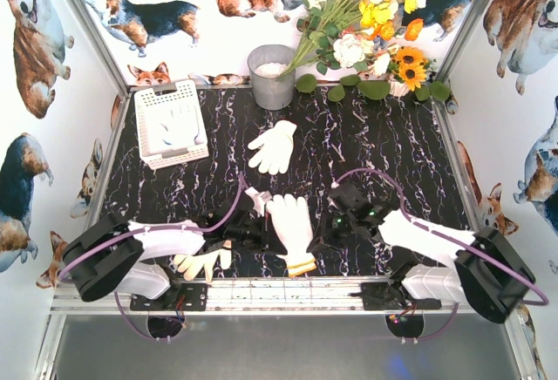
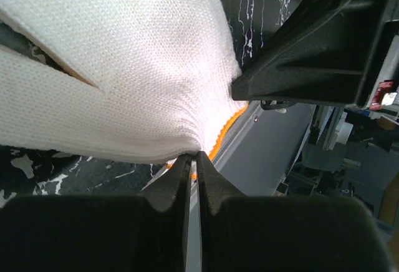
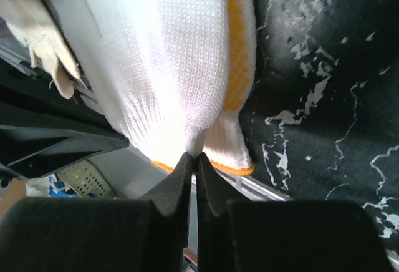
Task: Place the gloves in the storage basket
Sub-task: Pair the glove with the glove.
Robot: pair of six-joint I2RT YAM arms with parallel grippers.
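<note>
No legible text, label, brand, number or sign on anything in view.

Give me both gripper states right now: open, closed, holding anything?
Left gripper: jaws closed, pinching the white orange-cuffed glove near its cuff.
Right gripper: jaws closed, pinching what looks like the same glove.

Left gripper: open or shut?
Shut: the left gripper pinches the white glove by its orange cuff, jaws pressed together.

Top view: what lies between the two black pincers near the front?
A white glove with an orange cuff, lying between the left pincer and the right pincer; both wrist views show the pincers pinching its fabric.
</note>
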